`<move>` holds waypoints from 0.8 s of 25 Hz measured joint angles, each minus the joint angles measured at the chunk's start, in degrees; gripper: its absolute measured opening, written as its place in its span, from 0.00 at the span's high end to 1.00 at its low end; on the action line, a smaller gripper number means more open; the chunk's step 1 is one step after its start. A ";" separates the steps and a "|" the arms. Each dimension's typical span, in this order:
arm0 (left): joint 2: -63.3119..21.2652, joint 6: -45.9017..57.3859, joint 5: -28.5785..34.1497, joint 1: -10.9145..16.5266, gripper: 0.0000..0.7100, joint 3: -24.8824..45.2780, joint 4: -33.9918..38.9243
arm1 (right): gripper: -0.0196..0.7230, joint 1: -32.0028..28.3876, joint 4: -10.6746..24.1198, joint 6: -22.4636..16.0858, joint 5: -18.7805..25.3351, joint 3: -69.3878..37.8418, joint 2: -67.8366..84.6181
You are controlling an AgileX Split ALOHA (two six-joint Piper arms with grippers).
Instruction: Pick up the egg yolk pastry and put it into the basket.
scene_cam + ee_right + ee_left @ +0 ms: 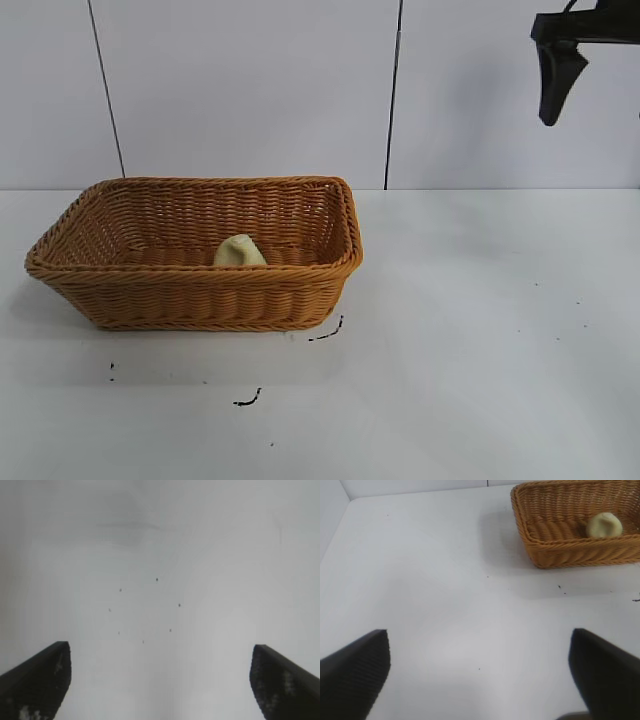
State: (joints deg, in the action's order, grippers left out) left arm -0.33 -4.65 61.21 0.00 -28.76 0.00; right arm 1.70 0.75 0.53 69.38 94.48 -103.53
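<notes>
1. Little can go wrong: the pastry (240, 251) already lies inside the basket (190, 300), against its near wall.
2. The right gripper (160, 680) hangs high at the table's right side, spread and empty; a careless sweep low over the basket could knock it.
3. The left gripper (479, 675) is spread over bare table.
4. The pastry is pale yellow, domed, matte.

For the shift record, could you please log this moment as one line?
egg yolk pastry: inside basket | right gripper: open, empty, raised over bare table | left gripper: open, empty, apart from basket
</notes>
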 joint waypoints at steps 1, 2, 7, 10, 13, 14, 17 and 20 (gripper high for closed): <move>0.00 0.00 0.00 0.00 0.02 0.00 0.00 | 0.04 0.00 0.00 0.00 0.00 -3.22 3.26; 0.00 0.00 0.00 0.00 0.02 0.00 0.00 | 0.04 0.00 0.00 0.00 0.05 -5.88 6.60; 0.00 0.00 0.00 0.00 0.02 0.00 0.00 | 0.04 0.00 -0.25 0.00 0.05 -21.24 22.75; 0.00 0.00 0.00 0.00 0.02 0.00 0.00 | 0.04 0.00 -0.75 0.00 0.12 -29.86 32.89; 0.00 0.00 0.00 0.00 0.02 0.00 0.00 | 0.04 0.00 -1.72 0.00 0.12 -37.91 42.75; 0.00 0.00 0.00 0.00 0.02 0.00 0.00 | 0.04 0.00 -1.80 0.00 0.18 -40.53 46.38; 0.00 0.00 0.00 0.00 0.02 0.00 0.00 | 0.04 0.00 -1.85 0.00 -0.01 -47.17 57.17; 0.00 0.00 0.00 0.00 0.02 0.00 0.00 | 0.04 0.00 -1.85 0.00 -2.73 -52.96 68.82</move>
State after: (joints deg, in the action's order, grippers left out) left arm -0.33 -4.65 61.21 0.00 -28.76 0.00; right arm 1.70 -1.10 0.53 66.65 41.52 -34.72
